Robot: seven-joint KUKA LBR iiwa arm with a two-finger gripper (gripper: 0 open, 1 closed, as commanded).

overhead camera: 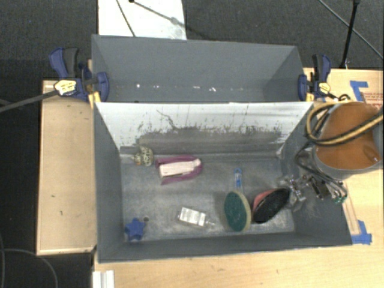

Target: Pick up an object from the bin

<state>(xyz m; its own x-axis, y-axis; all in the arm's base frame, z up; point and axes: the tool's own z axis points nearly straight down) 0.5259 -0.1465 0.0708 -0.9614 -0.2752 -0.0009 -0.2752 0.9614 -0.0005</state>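
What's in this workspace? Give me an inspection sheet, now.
Surface: grey metal bin, back wall scratched.
Job's things: black-and-red oval thing at right, nearest the end effector; green disc beside it.
Clutter: pink box, clear packet, blue piece, small patterned ball, blue stick.
Grippers: end effector low at the bin's right, beside the oval thing.
Cables: yellow-and-black cables looped on the wrist.
Surroundings: dark floor.

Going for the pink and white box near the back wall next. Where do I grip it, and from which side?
Grip the pink and white box at its middle, across its two long edges, coming straight down from above. It seems to lie flat, long side running left to right, with bare bin floor along both long edges, so nothing should crowd the approach.
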